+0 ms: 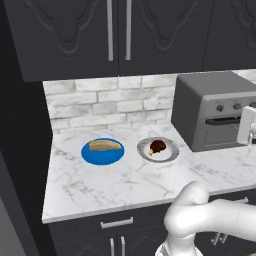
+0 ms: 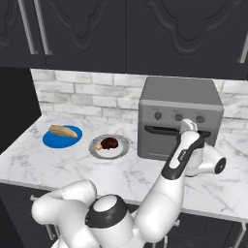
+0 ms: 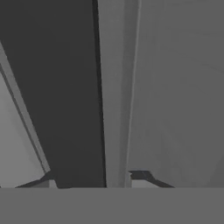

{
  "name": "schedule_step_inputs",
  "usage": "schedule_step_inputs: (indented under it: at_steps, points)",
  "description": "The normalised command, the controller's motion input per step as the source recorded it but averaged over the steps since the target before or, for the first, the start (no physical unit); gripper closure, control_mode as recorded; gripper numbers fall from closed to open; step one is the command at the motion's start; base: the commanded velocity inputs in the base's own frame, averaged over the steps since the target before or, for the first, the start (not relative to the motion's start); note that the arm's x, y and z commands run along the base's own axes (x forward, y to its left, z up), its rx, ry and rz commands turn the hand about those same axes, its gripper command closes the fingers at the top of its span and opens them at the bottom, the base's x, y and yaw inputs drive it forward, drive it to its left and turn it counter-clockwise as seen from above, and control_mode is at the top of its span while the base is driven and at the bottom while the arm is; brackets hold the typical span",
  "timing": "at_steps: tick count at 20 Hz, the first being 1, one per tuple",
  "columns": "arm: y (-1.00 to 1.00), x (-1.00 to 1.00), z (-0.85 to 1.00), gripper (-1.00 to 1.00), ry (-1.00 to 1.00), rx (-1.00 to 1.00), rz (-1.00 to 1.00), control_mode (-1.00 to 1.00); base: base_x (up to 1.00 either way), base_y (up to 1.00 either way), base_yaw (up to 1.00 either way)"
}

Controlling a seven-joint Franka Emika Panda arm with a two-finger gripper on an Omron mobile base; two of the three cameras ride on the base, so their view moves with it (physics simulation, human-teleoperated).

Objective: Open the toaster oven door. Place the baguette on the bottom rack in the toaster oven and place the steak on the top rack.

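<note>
The white robot arm's gripper [image 2: 190, 127] is sitting right at the dark bar handle [image 2: 167, 129] of the flat grey glass-window door [image 2: 160, 142] on the boxy grey toaster oven [image 2: 180, 99]. I cannot tell if its fingers are open or closed. The door is staying shut. At 9 o'clock from the oven, the dark brown steak [image 1: 158, 146] is lying on a grey round plate [image 1: 170, 155]. Further toward 9 o'clock, the tan baguette [image 1: 105, 145] is lying on a blue round plate [image 1: 102, 157].

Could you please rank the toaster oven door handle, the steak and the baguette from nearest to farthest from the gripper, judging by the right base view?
1. The toaster oven door handle, right at the gripper.
2. The steak, on the grey plate left of the oven.
3. The baguette, on the blue plate farther left.
</note>
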Motion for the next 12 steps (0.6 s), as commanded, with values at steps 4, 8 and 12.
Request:
schedule_step_inputs:
  at_steps: [4,8,12]
  points:
    - [0.00,0.34,0.00,1.00,0.00,0.00,0.00,-1.00,0.00,0.00,0.00]
    - [0.02,0.11,-0.06,1.00,0.00,0.00,0.00,-1.00,0.00,0.00,0.00]
    - [0.11,0.18,-0.07,1.00,0.01,0.00,0.00,-1.00,0.00,0.00,0.00]
